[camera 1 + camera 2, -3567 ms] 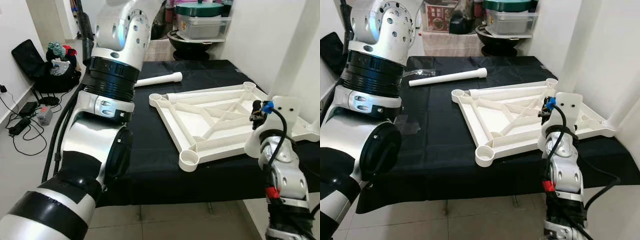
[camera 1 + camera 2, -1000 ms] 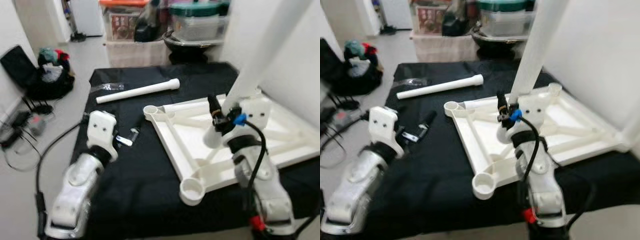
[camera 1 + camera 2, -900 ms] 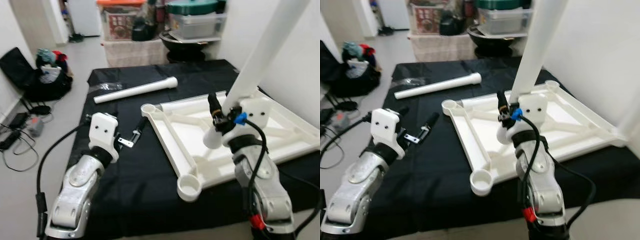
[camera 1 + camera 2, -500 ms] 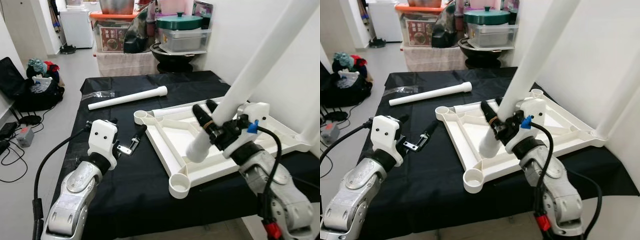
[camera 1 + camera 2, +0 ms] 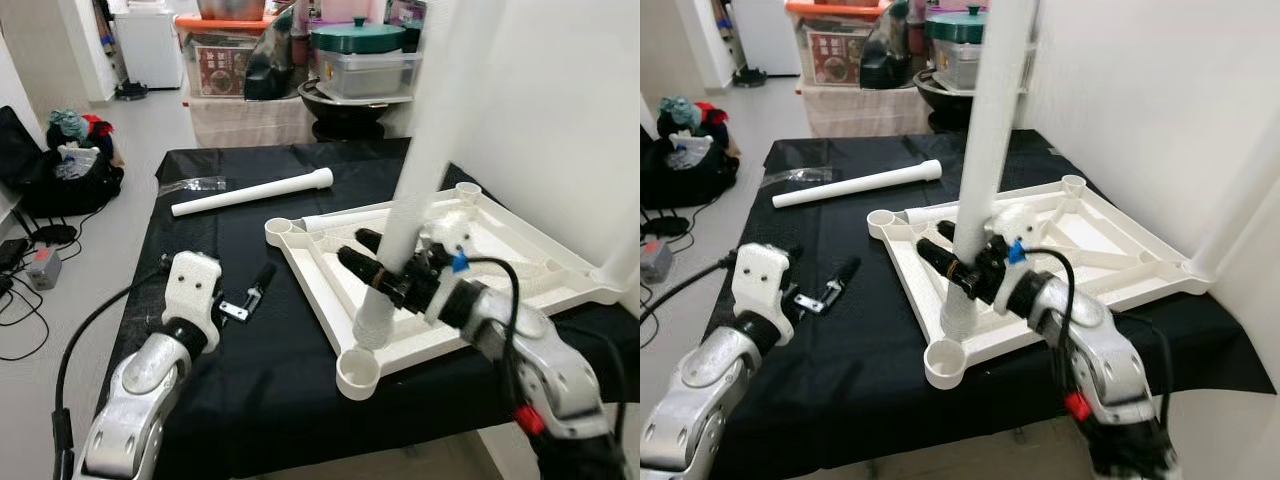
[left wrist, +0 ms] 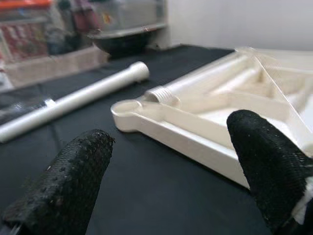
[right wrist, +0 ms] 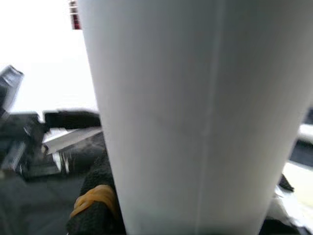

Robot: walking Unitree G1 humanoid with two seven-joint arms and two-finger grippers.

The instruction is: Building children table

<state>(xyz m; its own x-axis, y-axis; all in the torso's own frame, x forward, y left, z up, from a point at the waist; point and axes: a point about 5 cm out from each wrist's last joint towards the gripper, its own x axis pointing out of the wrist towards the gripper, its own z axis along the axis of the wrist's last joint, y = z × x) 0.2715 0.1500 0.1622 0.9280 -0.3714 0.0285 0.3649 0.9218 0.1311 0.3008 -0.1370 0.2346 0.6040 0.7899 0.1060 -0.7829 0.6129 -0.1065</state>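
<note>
The white tabletop frame [image 5: 500, 255] lies upside down on the black cloth. My right gripper [image 5: 385, 262] is shut on a white table leg [image 5: 420, 150], held nearly upright. The leg's lower end [image 5: 372, 328] hangs over the frame's near rail, just behind the empty near corner socket [image 5: 360, 372]. In the right wrist view the leg [image 7: 195, 117] stands close against a black finger [image 7: 95, 200] with a yellow band. Another loose leg [image 5: 250, 192] lies at the back of the cloth. My left gripper [image 5: 243, 280] hovers open over the cloth left of the frame [image 6: 195, 127], holding nothing.
A fitted leg [image 5: 1240, 190] rises from the frame's right corner beside the white wall. A clear plastic bag [image 5: 190, 185] lies on the cloth at the back left. Storage boxes and a green-lidded pot [image 5: 360, 40] stand behind the table. A black bag [image 5: 60, 160] and cables [image 5: 30, 265] sit on the floor left.
My right gripper has swung the leg from a slant to nearly upright and brought its lower end toward the near corner socket. The left gripper has come down a long way. The camera shifted.
</note>
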